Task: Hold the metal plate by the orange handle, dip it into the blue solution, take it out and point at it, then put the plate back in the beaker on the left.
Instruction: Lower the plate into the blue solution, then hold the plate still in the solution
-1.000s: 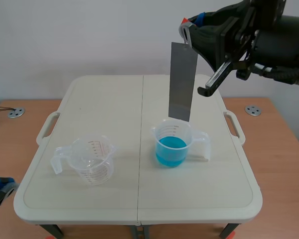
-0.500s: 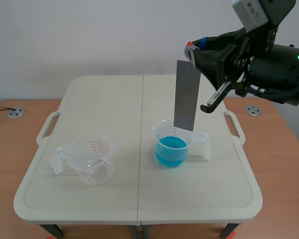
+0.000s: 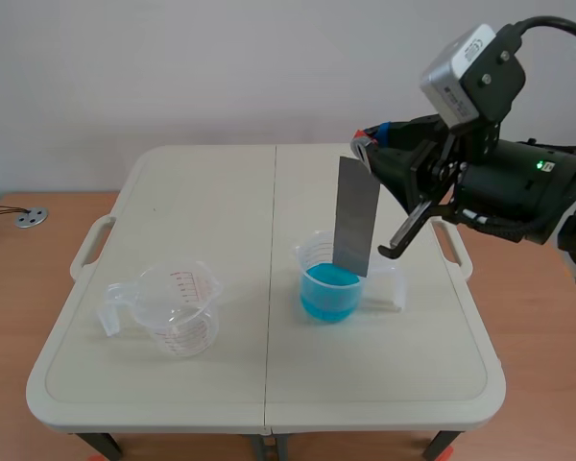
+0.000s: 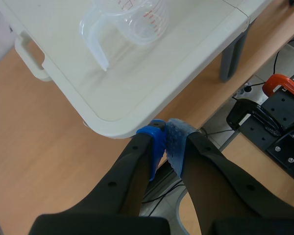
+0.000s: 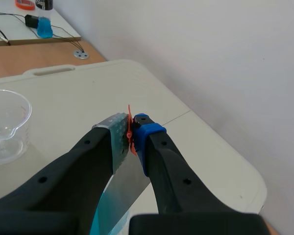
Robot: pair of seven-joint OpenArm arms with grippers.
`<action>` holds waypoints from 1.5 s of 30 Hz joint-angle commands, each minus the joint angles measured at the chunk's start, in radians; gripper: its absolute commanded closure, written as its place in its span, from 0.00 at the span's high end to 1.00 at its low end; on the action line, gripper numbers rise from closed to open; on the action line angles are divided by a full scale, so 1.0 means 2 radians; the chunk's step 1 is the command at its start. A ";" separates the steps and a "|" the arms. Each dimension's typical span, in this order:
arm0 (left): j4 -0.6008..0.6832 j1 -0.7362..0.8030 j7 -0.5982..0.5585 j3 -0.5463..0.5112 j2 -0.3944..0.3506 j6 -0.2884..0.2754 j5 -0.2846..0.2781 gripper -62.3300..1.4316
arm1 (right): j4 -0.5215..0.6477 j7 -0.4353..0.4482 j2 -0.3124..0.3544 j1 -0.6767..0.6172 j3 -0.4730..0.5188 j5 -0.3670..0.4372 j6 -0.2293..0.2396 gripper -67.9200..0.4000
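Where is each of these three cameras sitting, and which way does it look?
Scene view: between the arms, facing across the table toward the wall; shows the right arm, its right hand holding the metal plate with its lower end in the cup of blue liquid.
Left wrist view: on the left arm, looking down past the shut left hand at the table corner and floor.
Right wrist view: on the right arm, looking past its hand, shut on the plate's orange handle.
Shared: all three show the empty cup.
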 commanded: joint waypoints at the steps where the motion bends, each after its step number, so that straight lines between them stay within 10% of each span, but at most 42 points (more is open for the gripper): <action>1: 0.008 0.000 -0.005 0.000 0.005 0.002 -0.004 0.08 | -0.004 0.020 0.001 0.006 -0.006 -0.001 0.003 0.02; 18: 0.008 0.000 -0.003 0.000 0.005 0.002 -0.003 0.08 | -0.082 0.090 -0.020 0.017 -0.010 -0.078 -0.007 0.02; 45: 0.008 0.000 -0.003 0.000 0.005 -0.001 -0.003 0.08 | -0.124 0.107 -0.021 0.032 -0.010 -0.093 -0.013 0.02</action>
